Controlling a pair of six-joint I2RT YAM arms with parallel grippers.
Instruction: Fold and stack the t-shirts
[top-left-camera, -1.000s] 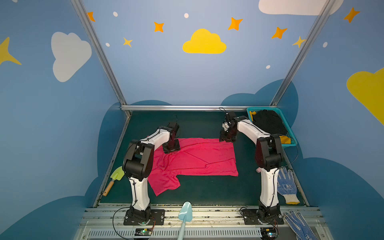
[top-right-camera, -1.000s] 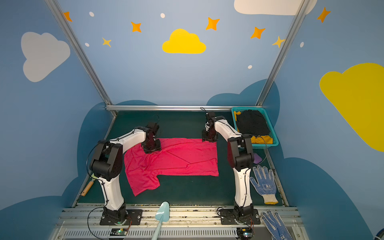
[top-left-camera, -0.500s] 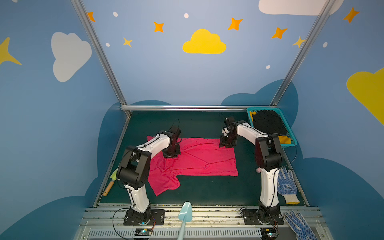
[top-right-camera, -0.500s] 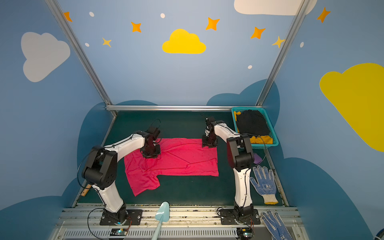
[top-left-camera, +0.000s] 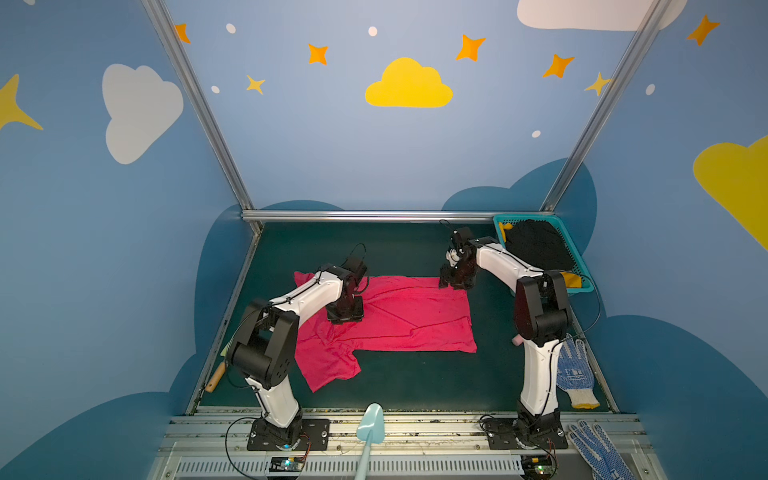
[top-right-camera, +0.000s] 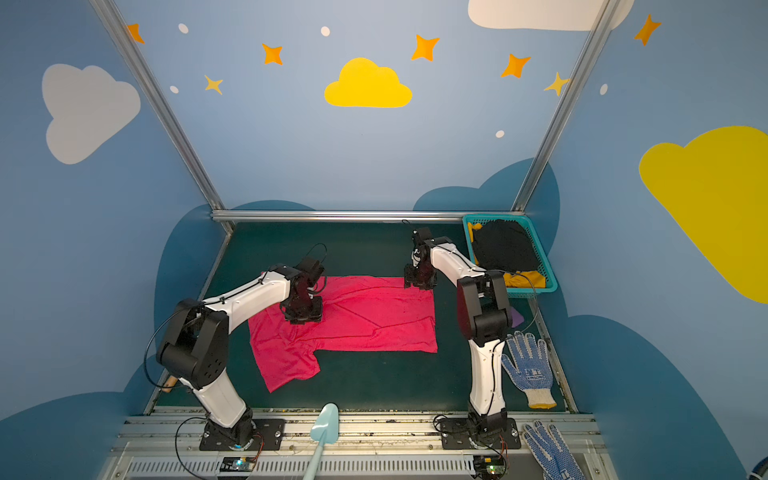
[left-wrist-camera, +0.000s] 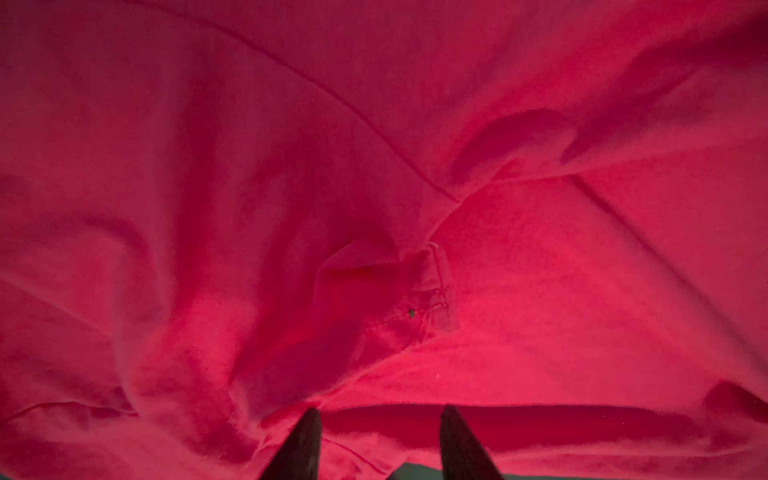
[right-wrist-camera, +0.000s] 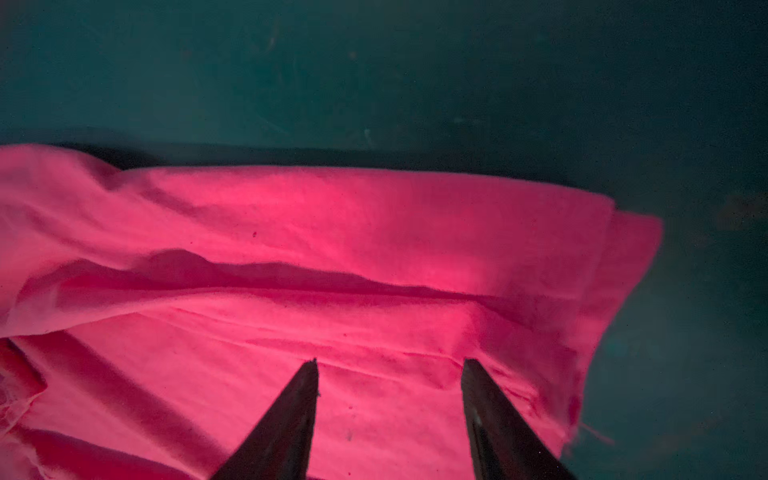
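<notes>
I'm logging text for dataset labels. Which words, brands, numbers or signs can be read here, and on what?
None can be read in any view.
Dotted glove on the table: a dark printed patch on its back, too small to read.
Pink t-shirt: no label or print shows.

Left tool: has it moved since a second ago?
Yes. In a top view the left tool has come toward the front of the table, farther from the back rail, and is now deeper over the pink t-shirt.
</notes>
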